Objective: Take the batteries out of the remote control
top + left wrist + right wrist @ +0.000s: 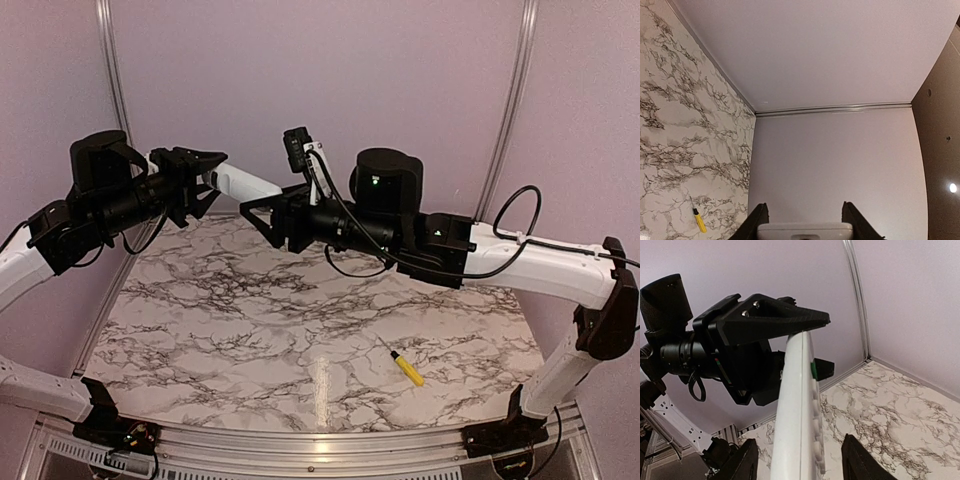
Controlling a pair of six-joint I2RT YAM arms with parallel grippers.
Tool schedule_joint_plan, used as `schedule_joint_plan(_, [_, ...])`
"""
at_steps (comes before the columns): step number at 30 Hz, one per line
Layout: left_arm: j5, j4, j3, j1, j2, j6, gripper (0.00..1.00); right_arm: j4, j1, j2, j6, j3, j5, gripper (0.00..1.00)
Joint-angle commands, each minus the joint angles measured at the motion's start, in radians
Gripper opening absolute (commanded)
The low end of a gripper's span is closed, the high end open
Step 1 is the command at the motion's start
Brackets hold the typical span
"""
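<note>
The white remote control (pixel 245 182) is held in the air above the far left of the table. My left gripper (pixel 205 182) is shut on one end of it; in the left wrist view the remote's end (pixel 805 231) sits between the fingers of that gripper (pixel 804 212). My right gripper (pixel 262 212) is open around the other end. In the right wrist view the remote (pixel 795 410) is edge-on, buttons facing right, between the spread fingers of the right gripper (pixel 799 440), touching neither. The batteries are hidden.
A yellow-handled screwdriver (pixel 405 366) lies on the marble table (pixel 250 330) at the front right; it also shows in the left wrist view (pixel 699 220). Lilac walls close the back and both sides.
</note>
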Motion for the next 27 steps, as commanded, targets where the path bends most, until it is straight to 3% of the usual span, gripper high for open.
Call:
schedule_joint_plan(1, [0.004, 0.062, -0.003, 0.003, -0.008, -0.012, 0.00, 0.032, 0.007, 0.015, -0.034, 0.056, 0.043, 0.51])
schedule_joint_plan(13, [0.008, 0.053, 0.005, 0.003, 0.004, -0.002, 0.00, 0.052, 0.007, 0.045, -0.048, 0.084, 0.083, 0.49])
schedule_joint_plan(17, [0.009, 0.045, 0.007, 0.003, 0.004, 0.004, 0.00, 0.053, 0.008, 0.050, -0.057, 0.088, 0.096, 0.36])
schedule_joint_plan(23, [0.001, 0.034, -0.006, 0.004, -0.003, 0.001, 0.00, 0.064, 0.007, 0.049, -0.059, 0.077, 0.089, 0.28])
schedule_joint_plan(27, [-0.002, 0.031, -0.007, 0.004, 0.001, 0.007, 0.02, 0.060, 0.006, 0.044, -0.055, 0.066, 0.072, 0.13])
